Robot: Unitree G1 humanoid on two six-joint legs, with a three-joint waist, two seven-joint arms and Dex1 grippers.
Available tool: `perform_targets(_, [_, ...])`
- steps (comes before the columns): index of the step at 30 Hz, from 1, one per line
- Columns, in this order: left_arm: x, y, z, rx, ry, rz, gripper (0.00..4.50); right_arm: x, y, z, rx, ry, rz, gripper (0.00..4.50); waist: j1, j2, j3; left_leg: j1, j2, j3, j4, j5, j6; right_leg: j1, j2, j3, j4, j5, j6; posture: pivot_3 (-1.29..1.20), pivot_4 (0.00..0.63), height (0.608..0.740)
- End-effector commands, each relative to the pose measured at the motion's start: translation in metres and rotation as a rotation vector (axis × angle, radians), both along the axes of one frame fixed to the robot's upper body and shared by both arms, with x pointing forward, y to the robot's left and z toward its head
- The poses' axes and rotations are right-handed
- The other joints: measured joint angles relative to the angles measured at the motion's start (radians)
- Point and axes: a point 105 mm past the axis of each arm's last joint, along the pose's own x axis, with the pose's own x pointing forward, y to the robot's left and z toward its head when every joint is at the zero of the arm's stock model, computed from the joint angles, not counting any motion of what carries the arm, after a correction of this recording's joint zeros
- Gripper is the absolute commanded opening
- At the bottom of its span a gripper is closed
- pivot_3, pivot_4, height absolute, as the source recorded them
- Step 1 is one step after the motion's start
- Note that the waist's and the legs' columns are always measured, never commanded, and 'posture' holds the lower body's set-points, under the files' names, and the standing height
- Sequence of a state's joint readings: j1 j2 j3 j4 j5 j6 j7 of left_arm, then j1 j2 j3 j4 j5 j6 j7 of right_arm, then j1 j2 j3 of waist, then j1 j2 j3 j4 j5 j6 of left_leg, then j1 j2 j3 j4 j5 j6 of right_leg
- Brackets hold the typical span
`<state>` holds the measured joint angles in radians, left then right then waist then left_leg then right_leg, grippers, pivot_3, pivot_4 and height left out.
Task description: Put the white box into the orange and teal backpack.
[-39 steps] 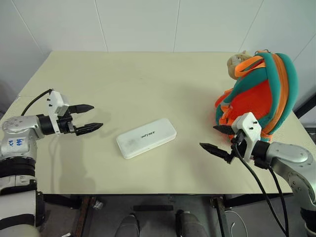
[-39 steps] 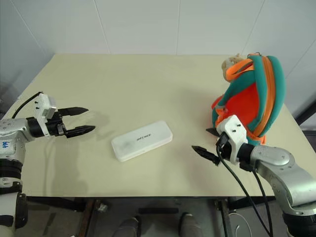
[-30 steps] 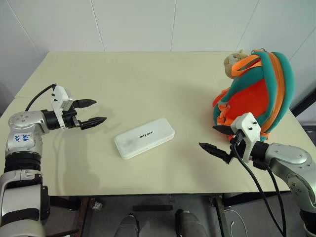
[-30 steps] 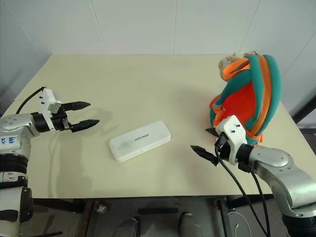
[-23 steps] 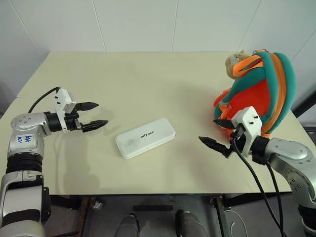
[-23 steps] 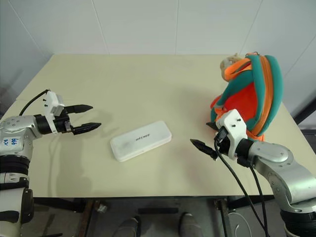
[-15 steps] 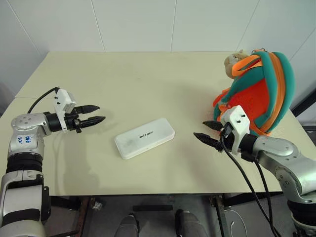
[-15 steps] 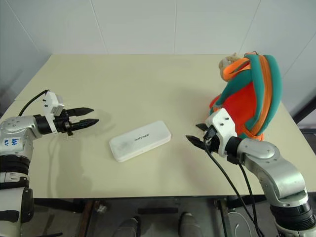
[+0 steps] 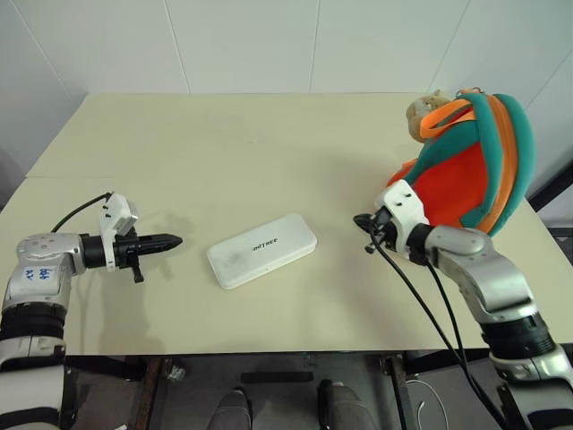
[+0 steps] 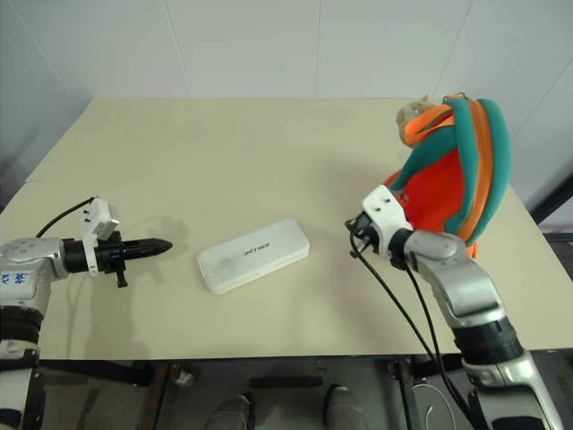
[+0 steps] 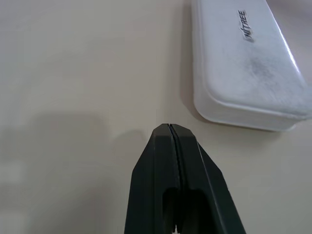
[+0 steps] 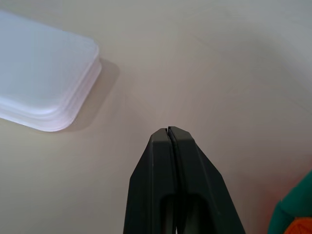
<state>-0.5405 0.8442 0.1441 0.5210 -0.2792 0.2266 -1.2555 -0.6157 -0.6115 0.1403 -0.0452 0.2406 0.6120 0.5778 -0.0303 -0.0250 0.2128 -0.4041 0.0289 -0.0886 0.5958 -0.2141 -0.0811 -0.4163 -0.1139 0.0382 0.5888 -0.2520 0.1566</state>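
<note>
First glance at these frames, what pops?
The orange and teal backpack dominates the table's far right, a tan plush charm at its top. The white box lies flat mid-table, untouched. Flanking it, both pincers are shut and empty: the left pincer points at the box from the left, the right pincer sits between box and backpack.
</note>
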Motion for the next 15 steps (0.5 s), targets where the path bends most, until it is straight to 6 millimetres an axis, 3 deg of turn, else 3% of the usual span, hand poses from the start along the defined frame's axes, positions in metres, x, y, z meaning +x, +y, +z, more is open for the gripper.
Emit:
perform_targets(1, [-0.010,0.001,0.000,0.049,0.028,0.010,0.01,0.012,0.002,0.006,-0.047,-0.049,0.012,0.03,0.000,0.000,0.000,0.000,0.000,0.000,0.000,0.000,0.000,0.000,0.000,0.000,0.000,0.000,0.000,0.00,0.150,0.740])
perform_targets(8, [-0.020,-0.020,-0.021,0.034,0.109,0.017,0.01,0.035,0.018,-0.014,-0.081,-0.003,0.015,0.03,-0.001,0.000,0.000,0.000,0.000,0.000,-0.001,0.000,0.000,-0.001,0.000,0.000,0.002,0.000,-0.001,0.00,0.150,0.740])
perform_targets(15, [-0.020,-0.052,-0.030,-0.096,0.077,-0.031,0.01,0.035,0.039,-0.022,-0.088,0.013,0.091,0.03,0.000,0.000,0.000,0.000,0.000,0.000,-0.001,0.000,-0.001,-0.001,0.000,0.000,0.002,0.000,0.000,0.00,0.150,0.740])
